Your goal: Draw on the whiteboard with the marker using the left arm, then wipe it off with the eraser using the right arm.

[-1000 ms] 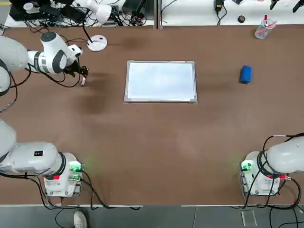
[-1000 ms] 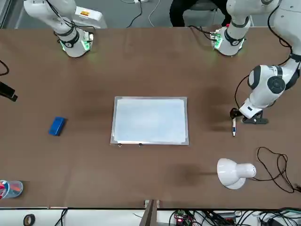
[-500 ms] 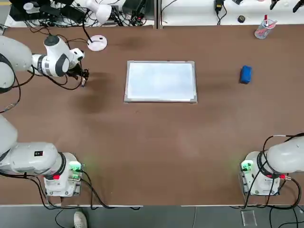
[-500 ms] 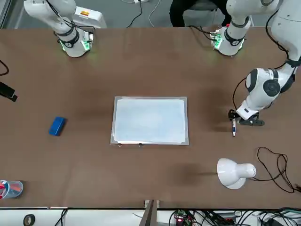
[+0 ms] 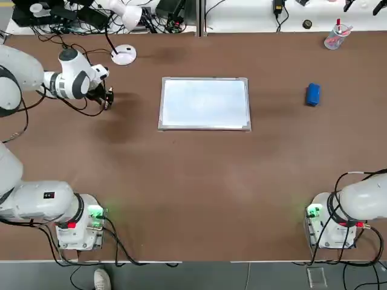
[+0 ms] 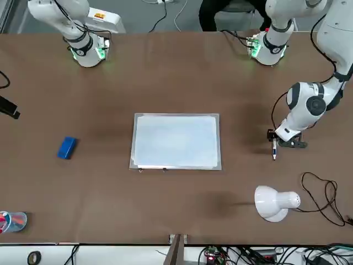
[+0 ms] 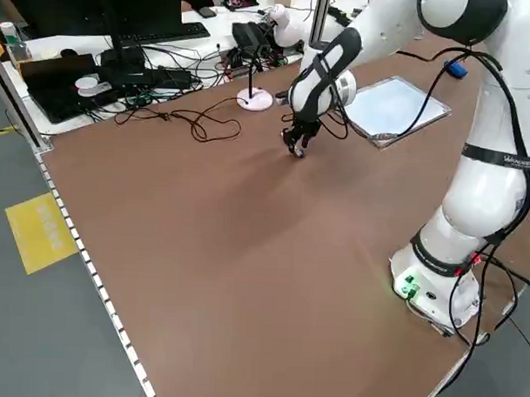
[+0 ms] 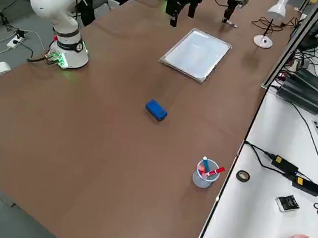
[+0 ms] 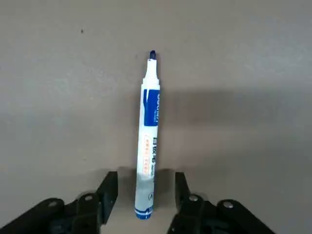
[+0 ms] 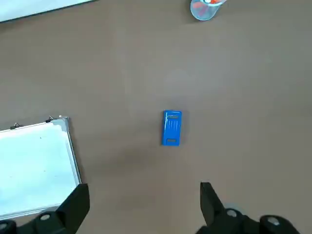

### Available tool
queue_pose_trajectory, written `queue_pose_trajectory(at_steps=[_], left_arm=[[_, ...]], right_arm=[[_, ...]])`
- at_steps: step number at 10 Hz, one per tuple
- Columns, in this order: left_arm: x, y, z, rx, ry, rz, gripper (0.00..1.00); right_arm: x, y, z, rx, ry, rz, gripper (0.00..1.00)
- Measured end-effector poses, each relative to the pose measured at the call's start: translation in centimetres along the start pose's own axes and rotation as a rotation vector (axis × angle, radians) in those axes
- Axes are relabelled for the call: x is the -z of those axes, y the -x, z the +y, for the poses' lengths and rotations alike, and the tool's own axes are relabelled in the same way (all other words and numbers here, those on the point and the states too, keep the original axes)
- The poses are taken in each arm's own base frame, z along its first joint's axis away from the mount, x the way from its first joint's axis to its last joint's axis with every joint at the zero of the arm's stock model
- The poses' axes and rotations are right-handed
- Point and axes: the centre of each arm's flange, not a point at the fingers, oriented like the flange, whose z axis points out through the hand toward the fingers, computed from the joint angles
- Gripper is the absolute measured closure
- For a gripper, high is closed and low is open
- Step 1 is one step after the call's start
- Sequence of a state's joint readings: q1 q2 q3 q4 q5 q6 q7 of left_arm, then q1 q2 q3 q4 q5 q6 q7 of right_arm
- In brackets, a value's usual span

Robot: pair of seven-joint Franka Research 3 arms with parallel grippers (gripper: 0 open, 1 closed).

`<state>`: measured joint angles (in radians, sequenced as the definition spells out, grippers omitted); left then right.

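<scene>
1 marker (image 9: 147, 146), lying on the table (image 5: 181, 193) well left of the whiteboard (image 5: 205, 104); left gripper (image 9: 148, 174), fingers parted around its rear end, risking a pivoting pen if gripped there; right gripper (image 10: 145, 185), wide apart, parked right of the whiteboard.

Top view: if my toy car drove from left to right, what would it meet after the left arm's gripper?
White lamp base → whiteboard → blue eraser → clear cup.
</scene>
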<state>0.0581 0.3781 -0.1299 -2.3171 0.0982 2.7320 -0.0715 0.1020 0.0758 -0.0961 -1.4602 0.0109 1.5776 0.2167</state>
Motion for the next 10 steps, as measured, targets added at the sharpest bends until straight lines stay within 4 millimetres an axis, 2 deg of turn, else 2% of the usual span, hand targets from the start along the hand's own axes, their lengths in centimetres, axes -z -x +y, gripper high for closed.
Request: queue_pose_trajectory(at_steps=[5,6,7,10], left_arm=[[-0.72,-0.31,-0.01,0.001,0.003,-0.007,0.56],[-0.79,-0.31,0.00,0.001,0.003,-0.008,0.68],[-0.78,-0.35,0.00,0.001,0.003,-0.007,0.68],[-0.73,-0.49,0.00,0.001,0.003,-0.005,0.83]], right_arm=[[0.08,-0.09,-0.02,0.000,-0.002,0.009,0.00],[0.08,-0.10,-0.02,0.000,-0.002,0.009,0.00],[0.09,-0.11,-0.03,0.000,-0.002,0.011,0.00],[0.14,-0.18,-0.04,0.000,-0.004,0.016,0.00]])
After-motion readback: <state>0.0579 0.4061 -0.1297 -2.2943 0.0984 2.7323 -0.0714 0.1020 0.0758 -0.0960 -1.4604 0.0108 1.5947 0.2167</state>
